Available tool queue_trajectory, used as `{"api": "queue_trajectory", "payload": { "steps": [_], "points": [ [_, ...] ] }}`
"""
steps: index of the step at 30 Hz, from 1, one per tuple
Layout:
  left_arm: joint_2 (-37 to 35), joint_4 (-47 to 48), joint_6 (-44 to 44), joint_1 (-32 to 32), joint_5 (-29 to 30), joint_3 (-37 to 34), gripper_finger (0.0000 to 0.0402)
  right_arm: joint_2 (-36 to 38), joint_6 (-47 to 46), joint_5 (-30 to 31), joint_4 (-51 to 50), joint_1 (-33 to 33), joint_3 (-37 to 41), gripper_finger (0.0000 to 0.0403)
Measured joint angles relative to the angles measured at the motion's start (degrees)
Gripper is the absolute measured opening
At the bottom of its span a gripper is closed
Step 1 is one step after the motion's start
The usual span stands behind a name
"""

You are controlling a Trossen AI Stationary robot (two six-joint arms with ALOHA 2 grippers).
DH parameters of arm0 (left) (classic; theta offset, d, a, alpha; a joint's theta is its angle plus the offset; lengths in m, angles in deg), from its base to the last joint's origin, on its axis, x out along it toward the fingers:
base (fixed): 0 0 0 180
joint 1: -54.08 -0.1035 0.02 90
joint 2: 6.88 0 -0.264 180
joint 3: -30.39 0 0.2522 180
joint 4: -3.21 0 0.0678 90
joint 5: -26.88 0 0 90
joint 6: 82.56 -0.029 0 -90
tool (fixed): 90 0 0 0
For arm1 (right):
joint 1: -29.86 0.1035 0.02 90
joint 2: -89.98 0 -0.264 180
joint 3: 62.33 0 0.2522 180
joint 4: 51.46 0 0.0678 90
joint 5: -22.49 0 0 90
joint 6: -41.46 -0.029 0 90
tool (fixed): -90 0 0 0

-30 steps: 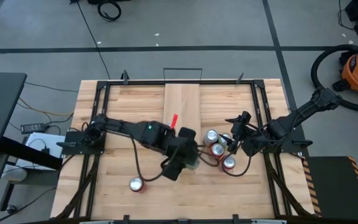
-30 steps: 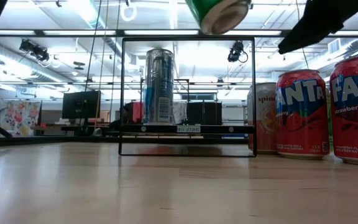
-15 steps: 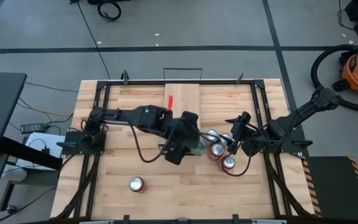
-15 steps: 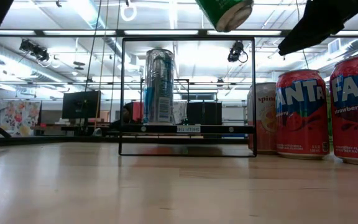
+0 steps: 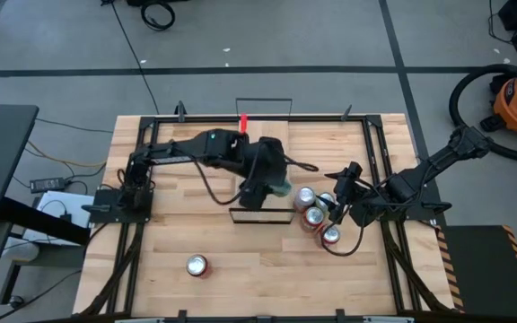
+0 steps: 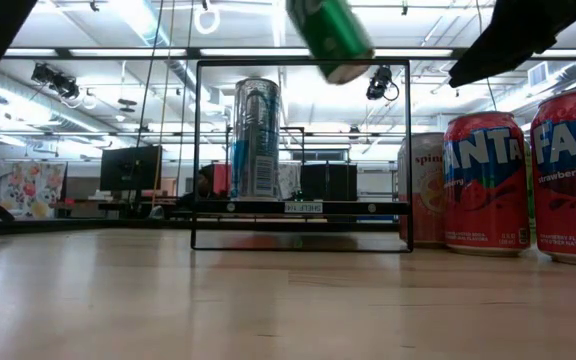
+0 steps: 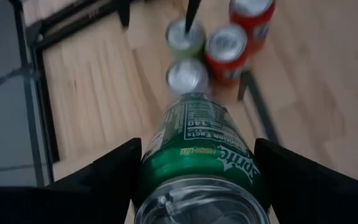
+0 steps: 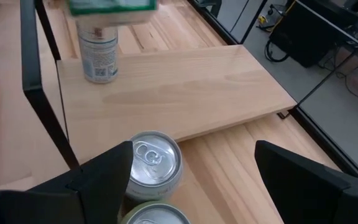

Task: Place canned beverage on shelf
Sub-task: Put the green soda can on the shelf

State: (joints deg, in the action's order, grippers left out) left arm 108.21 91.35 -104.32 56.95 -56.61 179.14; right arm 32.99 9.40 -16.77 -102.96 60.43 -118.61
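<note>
Readable on the green can [image 7: 201, 162]: "Sprite", "lemon-lime" and a nutrition panel with "140". Held tilted in the air above the shelf [image 5: 263, 152], clamped between the two fingers [image 7: 107, 171] of the left gripper [image 5: 272, 184], spread to the can's width and pressing its sides. On the red cans [image 6: 488, 180] at the table's right side: "Fanta", with "strawberry flavored" on the nearest one [image 6: 573, 170]; beside them a pale pink can [image 6: 426, 190] showing "spin". Already upright on the shelf: a tall silver can [image 6: 256, 138], lettering too small to read. Black wire rail [image 6: 303, 150] framing the shelf's near end. Clustered just right of the shelf: silver-topped cans [image 5: 317, 218]. Alone toward the table's front left: one more can [image 5: 196, 266]. Right gripper [image 5: 341, 193] waiting beside the cluster, fingers [image 8: 104, 171] parted and holding nothing, a silver can top [image 8: 149, 158] just before them.
</note>
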Motion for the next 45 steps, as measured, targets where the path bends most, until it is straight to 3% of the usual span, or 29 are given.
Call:
{"api": "queue_trajectory", "payload": {
  "steps": [11,24,33,45],
  "points": [
    [0.14,-3.64,-5.46,-3.46,-0.07,-9.87,0.0299,0.0,0.1,0.47,0.02,0.19,0.0,0.0348],
    [0.11,-13.82,-7.84,-3.32,-1.5,-17.48,0.0299,0.0,0.11,0.63,0.41,0.19,0.0,0.0348],
    [0.13,-15.54,-7.86,-3.31,-2.35,-23.33,0.03,0.0,0.12,0.66,0.69,0.19,0.0,0.0348],
    [0.17,-17.73,-7.86,-3.31,-2.83,-24.97,0.03,0.0,0.11,0.63,0.9,0.19,0.02,0.0348]
  ]
}}
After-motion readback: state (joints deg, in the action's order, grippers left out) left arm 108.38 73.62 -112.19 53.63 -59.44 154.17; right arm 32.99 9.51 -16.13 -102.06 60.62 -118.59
